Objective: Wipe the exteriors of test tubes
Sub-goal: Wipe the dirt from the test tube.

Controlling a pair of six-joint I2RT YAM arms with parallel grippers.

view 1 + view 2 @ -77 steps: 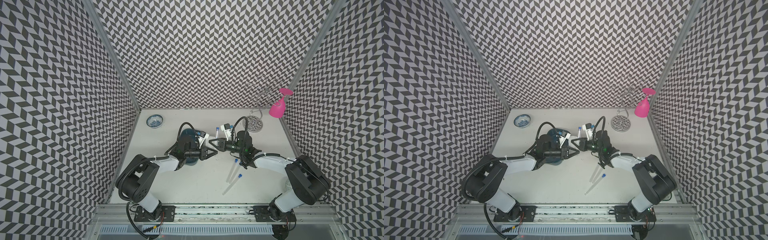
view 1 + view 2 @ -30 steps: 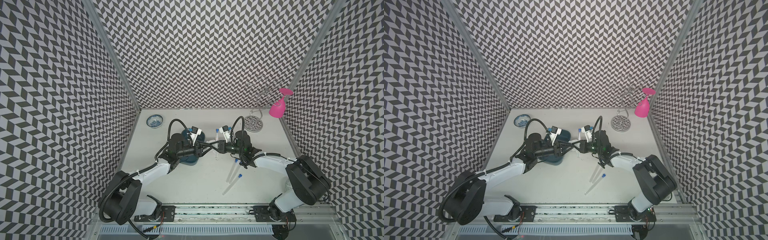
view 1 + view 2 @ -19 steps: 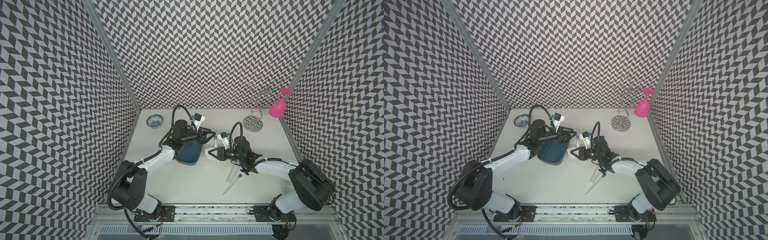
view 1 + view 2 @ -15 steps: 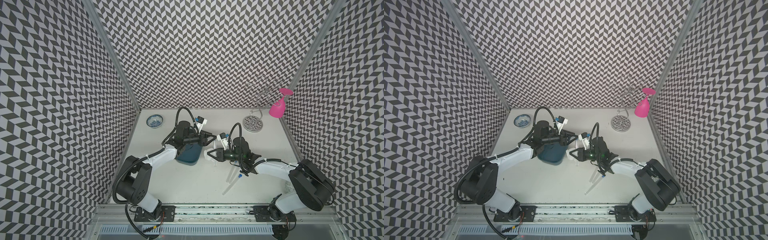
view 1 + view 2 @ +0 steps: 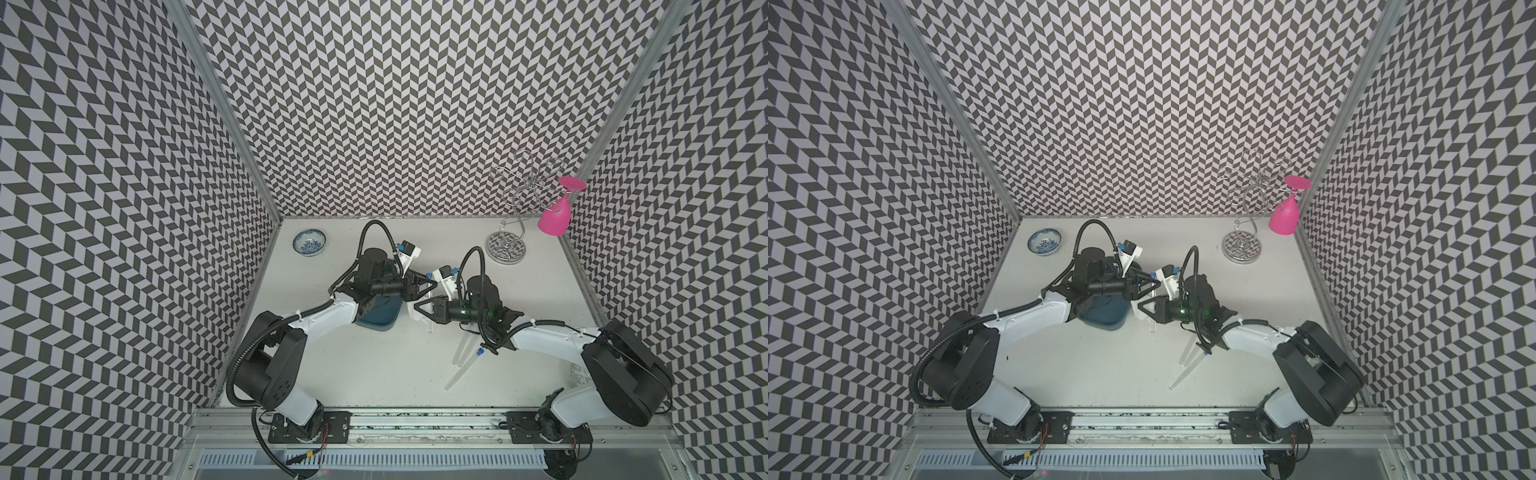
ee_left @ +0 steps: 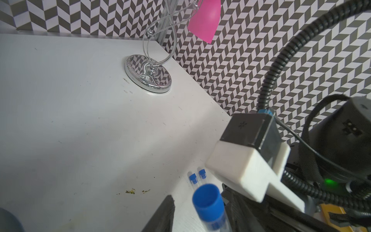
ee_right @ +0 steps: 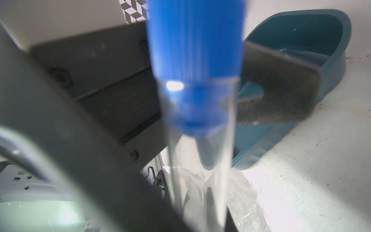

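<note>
Right now the right gripper [image 5: 419, 311] is clamped on a thin, clear test tube with a blue cap [image 6: 208, 204], held off the white table [image 5: 374, 374]. The capped end sits between the fingers of the left gripper [image 5: 431, 284], which stand apart, with a gap showing on 1 side in the left wrist view. A white mesh wipe sheet [image 7: 243, 196] shows just beneath; I cannot tell whether anything grips it. 3 more capped tubes [image 5: 461, 370] lie near the right arm, 2 side by side. A teal plastic tub [image 5: 380, 322] sits under the left wrist. Farther back are a small blue-patterned bowl [image 5: 309, 242] and a chrome wire stand [image 5: 507, 250] with a pink glass [image 5: 555, 216] hanging upside down
</note>
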